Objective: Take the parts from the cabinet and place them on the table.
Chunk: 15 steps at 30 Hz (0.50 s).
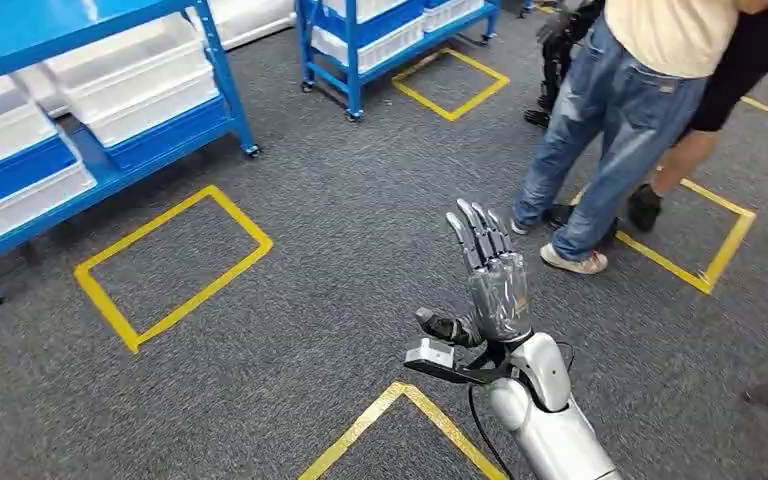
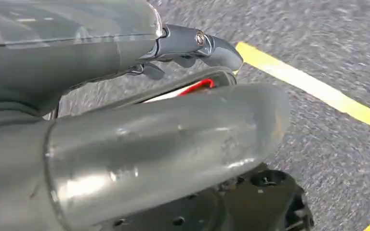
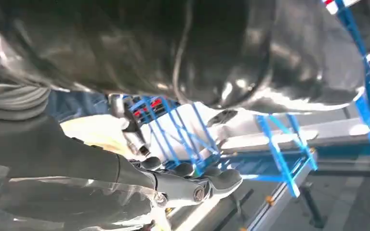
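My right hand [image 1: 490, 280] is raised above the grey carpet with its fingers stretched up and apart, holding nothing. In the right wrist view the same hand [image 3: 173, 185] is empty, with blue rack frames behind it. My left hand [image 2: 139, 139] hangs over the carpet, its thick thumb and darker fingers [image 2: 192, 45] loosely extended around nothing. The blue cabinet [image 1: 110, 110] with white bins [image 1: 135, 80] stands at the far left, well away from both hands. No loose part can be made out.
A second blue rack [image 1: 380, 40] stands at the back. Two people stand at the right, one in jeans [image 1: 610, 130] and one in black [image 1: 750, 60]. Yellow tape squares [image 1: 170, 265] mark the carpet, and one line [image 2: 318, 91] runs under my left hand.
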Each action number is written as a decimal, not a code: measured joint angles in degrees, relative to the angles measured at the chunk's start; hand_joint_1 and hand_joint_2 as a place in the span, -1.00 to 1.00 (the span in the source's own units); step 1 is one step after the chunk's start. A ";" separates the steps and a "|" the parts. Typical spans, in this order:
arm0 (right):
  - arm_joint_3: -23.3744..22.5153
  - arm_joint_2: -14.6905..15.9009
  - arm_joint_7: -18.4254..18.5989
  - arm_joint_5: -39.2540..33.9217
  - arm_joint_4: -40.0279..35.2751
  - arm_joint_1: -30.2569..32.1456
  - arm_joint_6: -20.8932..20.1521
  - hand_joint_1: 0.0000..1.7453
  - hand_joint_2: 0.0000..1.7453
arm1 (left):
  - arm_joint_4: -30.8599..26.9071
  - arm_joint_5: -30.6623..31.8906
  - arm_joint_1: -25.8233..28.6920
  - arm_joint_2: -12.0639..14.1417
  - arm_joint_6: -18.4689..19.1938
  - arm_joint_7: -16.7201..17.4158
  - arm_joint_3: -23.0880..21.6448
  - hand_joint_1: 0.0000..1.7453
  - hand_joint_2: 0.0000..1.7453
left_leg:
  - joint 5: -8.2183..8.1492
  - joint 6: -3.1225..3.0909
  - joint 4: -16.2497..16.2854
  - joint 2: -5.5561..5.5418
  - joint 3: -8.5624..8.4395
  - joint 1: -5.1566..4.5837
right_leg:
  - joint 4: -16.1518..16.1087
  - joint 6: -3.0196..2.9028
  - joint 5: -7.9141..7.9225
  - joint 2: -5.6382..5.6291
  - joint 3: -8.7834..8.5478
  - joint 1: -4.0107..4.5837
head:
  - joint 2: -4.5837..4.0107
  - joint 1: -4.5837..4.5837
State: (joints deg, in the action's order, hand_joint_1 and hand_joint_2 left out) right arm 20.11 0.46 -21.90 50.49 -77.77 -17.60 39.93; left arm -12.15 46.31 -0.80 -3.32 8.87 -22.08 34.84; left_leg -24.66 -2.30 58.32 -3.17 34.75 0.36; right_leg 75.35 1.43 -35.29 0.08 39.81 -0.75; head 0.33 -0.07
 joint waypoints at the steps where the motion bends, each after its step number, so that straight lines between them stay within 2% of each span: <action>1: -0.39 0.00 -0.35 0.13 0.15 -0.01 0.02 -1.00 -1.00 | 0.02 0.00 0.07 0.02 0.52 0.77 0.19 -1.00 -1.00 | -0.01 0.02 0.06 -0.83 -0.10 0.00 | -3.42 -0.16 2.63 -0.11 -1.31 -0.01 | 0.00 0.00; 2: -0.81 -0.07 -0.48 0.44 0.18 -0.01 0.00 -1.00 -1.00 | 0.02 -0.09 0.07 0.04 0.84 1.17 0.37 -1.00 -1.00 | -0.06 0.10 0.11 -1.64 -0.24 0.00 | -8.48 -0.41 5.64 -0.60 -3.49 -0.03 | 0.00 0.00; 3: -1.36 -0.20 -0.94 0.77 0.18 -0.01 0.02 -1.00 -1.00 | 0.02 -0.17 0.12 0.07 0.94 1.69 0.63 -1.00 -1.00 | -0.15 0.26 0.20 -2.35 -0.29 0.01 | -13.44 -0.68 8.19 -2.40 -5.58 -0.07 | 0.00 0.00; 4: -1.97 -0.24 -1.40 1.09 0.33 0.04 0.00 -1.00 -1.00 | 0.02 -0.26 0.26 0.07 0.94 2.08 0.92 -1.00 -1.00 | -0.19 0.57 0.37 -2.83 0.03 -0.16 | -15.04 -1.02 7.62 -5.38 -6.25 -0.20 | 0.00 0.00; 5: -2.40 -0.50 -1.53 1.22 0.41 0.25 0.04 -1.00 -1.00 | 0.02 -0.48 0.15 0.15 0.94 2.30 1.20 -1.00 -1.00 | -0.12 0.88 0.67 -3.58 0.44 -0.04 | -15.99 -0.95 7.63 -5.15 -6.34 -0.36 | 0.00 -0.04; 6: -2.74 -0.72 -1.62 1.27 0.57 0.63 0.07 -1.00 -1.00 | 0.02 -0.59 0.13 0.20 0.94 2.34 1.33 -1.00 -1.00 | 0.13 1.32 0.49 -4.19 0.68 0.32 | -15.91 -1.00 7.61 -4.49 -6.31 0.07 | 0.00 -0.02; 7: -3.12 -0.79 -1.88 1.42 0.70 0.76 0.07 -1.00 -1.00 | 0.02 -0.57 0.29 0.24 0.92 2.34 1.48 -1.00 -1.00 | 0.27 1.75 0.11 -4.97 0.73 0.48 | -15.82 -1.32 7.49 -3.77 -6.43 0.25 | 0.00 0.02; 8: -3.37 -1.03 -2.06 1.57 0.77 0.76 0.07 -1.00 -1.00 | 0.02 -0.48 0.45 0.31 0.81 2.32 1.55 -1.00 -1.00 | 0.39 2.27 0.00 -5.76 0.71 0.27 | -16.39 -1.79 7.76 -2.95 -6.77 0.02 | 0.00 -0.02; 9: -3.52 -1.44 -2.10 1.83 0.79 0.69 0.07 -1.00 -1.00 | 0.02 -0.29 0.49 0.53 0.55 2.32 1.60 -1.00 -1.00 | 0.09 2.25 0.51 -4.08 0.78 0.44 | -17.00 -2.19 8.06 -2.02 -7.22 -0.49 | 0.00 0.00; 10: -3.69 -1.70 -2.06 2.03 0.85 0.72 0.11 -1.00 -1.00 | 0.02 0.10 0.47 0.57 0.33 2.32 1.60 -1.00 -1.00 | -0.96 2.48 1.94 -0.49 1.28 -0.03 | -17.33 -2.45 8.06 -1.62 -7.63 -0.36 | 0.00 -0.28; 11: -3.81 -1.86 -1.95 2.16 0.94 0.76 0.13 -1.00 -1.00 | 0.02 0.40 0.28 0.61 -0.04 2.32 1.62 -1.00 -1.00 | -3.12 2.65 5.47 1.36 2.99 0.10 | -17.37 -2.73 7.94 -0.75 -7.76 -0.24 | 0.00 -0.35; 12: -4.11 -1.86 -1.29 2.23 1.23 0.99 0.09 -1.00 -1.00 | 0.02 0.68 -0.05 0.70 -0.46 2.37 1.62 -1.00 -1.00 | -5.42 2.84 10.26 2.22 5.40 0.26 | -17.29 -2.81 7.88 0.21 -7.81 -0.07 | 0.00 -0.35; 13: -4.31 -1.81 -0.72 2.25 1.66 1.27 0.07 -1.00 -1.00 | 0.02 1.10 -0.24 0.72 -0.65 2.37 1.62 -1.00 -1.00 | -7.09 2.99 14.57 2.54 7.64 0.38 | -17.23 -2.90 7.79 1.24 -7.79 0.04 | 0.00 -0.35; 14: -4.46 -1.75 -0.17 2.25 2.45 1.47 -0.02 -1.00 -1.00 | 0.02 1.38 -0.34 0.81 -0.70 2.50 1.62 -1.00 -1.00 | -7.45 3.13 16.90 2.72 8.80 0.42 | -17.20 -2.93 7.69 2.06 -7.76 0.08 | 0.00 -0.35; 15: -4.57 -1.75 -0.11 2.25 3.13 1.63 0.00 -1.00 -1.00 | 0.02 1.66 -0.28 0.87 -0.70 2.58 1.62 -1.00 -1.00 | -6.49 3.21 16.49 2.84 8.58 0.43 | -17.13 -2.89 7.58 2.85 -7.77 0.08 | 0.00 -0.35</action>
State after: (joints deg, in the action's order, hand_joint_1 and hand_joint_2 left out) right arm 15.54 -1.29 -22.01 52.74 -74.64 -15.97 39.93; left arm -12.13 47.98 -1.08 -2.45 8.17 -19.50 36.46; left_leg -31.14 0.91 74.81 -0.33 43.33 0.80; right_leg 58.22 -1.46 -27.72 2.94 32.04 -0.68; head 0.33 -0.42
